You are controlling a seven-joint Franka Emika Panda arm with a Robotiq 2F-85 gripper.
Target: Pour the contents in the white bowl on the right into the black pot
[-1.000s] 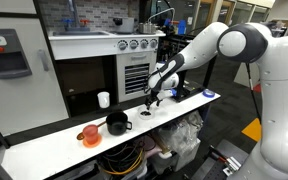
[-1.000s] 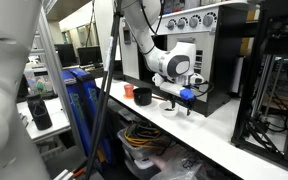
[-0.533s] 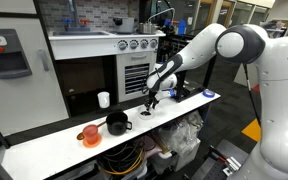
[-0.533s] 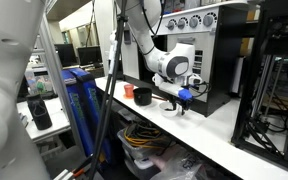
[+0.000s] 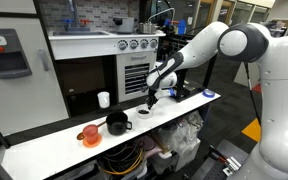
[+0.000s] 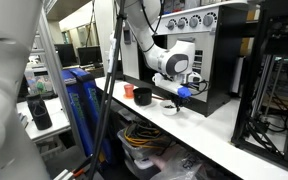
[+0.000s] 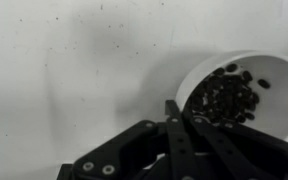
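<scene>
The white bowl (image 7: 269, 75) holds dark bits (image 7: 227, 95) and sits on the white counter, seen at right in the wrist view. My gripper (image 7: 176, 108) is shut on the bowl's near rim, one finger outside the wall and one inside. In both exterior views the gripper (image 5: 150, 103) (image 6: 177, 101) reaches down onto the bowl (image 5: 146, 111) (image 6: 170, 108). The small black pot (image 5: 117, 124) (image 6: 142, 97) stands on the counter a short way from the bowl, apart from the gripper.
An orange cup (image 5: 91, 134) (image 6: 129, 92) stands just beyond the pot. A white mug (image 5: 104, 99) sits behind the counter, left of the oven front (image 5: 134, 72). Cables and bins lie under the counter (image 5: 44, 150).
The jaws have closed from wide open onto the bowl's rim. The arm, bowl and pot have stayed where they were.
</scene>
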